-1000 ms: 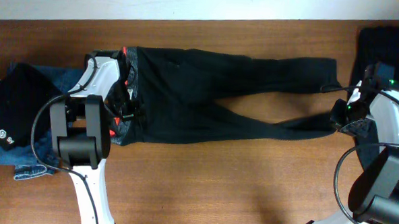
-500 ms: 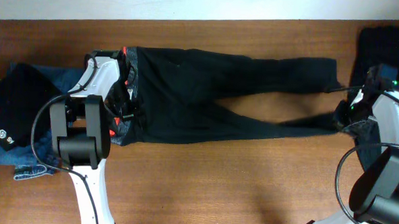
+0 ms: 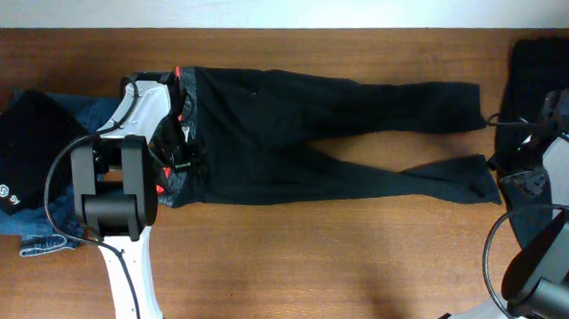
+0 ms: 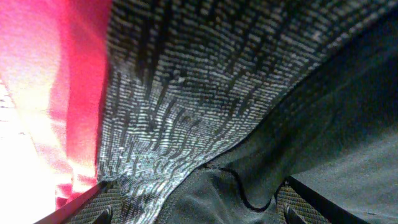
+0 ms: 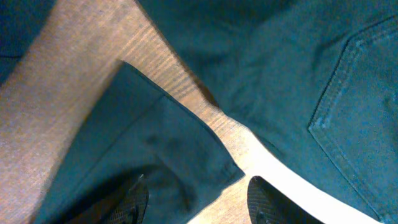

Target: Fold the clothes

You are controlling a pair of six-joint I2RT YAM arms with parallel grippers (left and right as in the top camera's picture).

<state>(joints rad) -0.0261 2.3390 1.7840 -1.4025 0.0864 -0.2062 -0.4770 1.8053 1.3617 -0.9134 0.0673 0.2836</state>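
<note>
The long black trousers lie spread on the brown table, with the waistband at the left and both legs running right. My left gripper is down on the waistband. In the left wrist view its fingers stand wide apart over the grey and red-orange band. My right gripper is by the lower leg's cuff. In the right wrist view its fingers are apart, with the flat cuff under the left finger.
A black garment lies on blue denim jeans at the left edge. Another dark garment lies at the back right; it also shows in the right wrist view, with a pocket seam.
My right gripper drew the lower leg's cuff to the right, let it go and moved off right. The leg now lies straighter and flat. The left arm has not moved.
</note>
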